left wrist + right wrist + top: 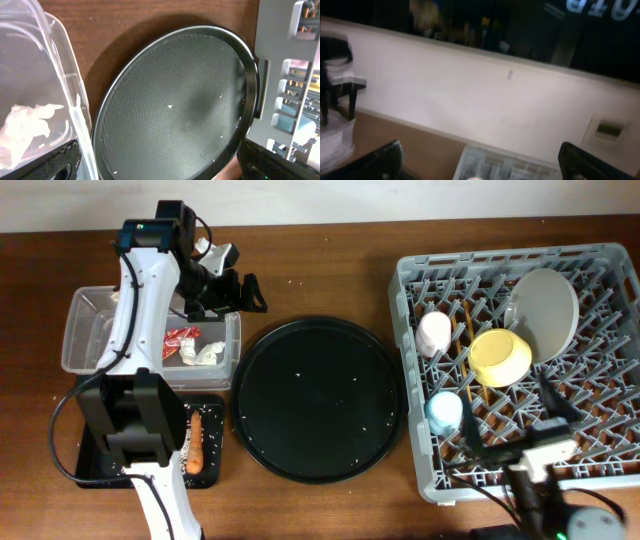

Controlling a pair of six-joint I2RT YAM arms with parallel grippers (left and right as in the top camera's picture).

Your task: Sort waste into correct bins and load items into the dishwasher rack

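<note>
The clear tub (85,330) holds the red wrapper (182,338) and the white tissue (205,353). In the small black tray (212,470) lie the carrot piece (196,442) and rice scraps (186,442). The grey dishwasher rack (600,450) carries the pink cup (434,332), blue cup (444,410), yellow bowl (500,356), grey plate (544,310) and chopsticks (468,345). My left gripper (240,298) hangs open and empty over the tub's right end. In the left wrist view the tissue (25,125) lies beside one of its fingers (45,162). My right gripper (515,420) stands open and empty over the rack's front.
A large round black tray (318,398) with a few pale crumbs lies between the tub and the rack, also seen as the round tray (175,100) under my left wrist. The right wrist view looks at a pale wall above the rack's far edge (505,162).
</note>
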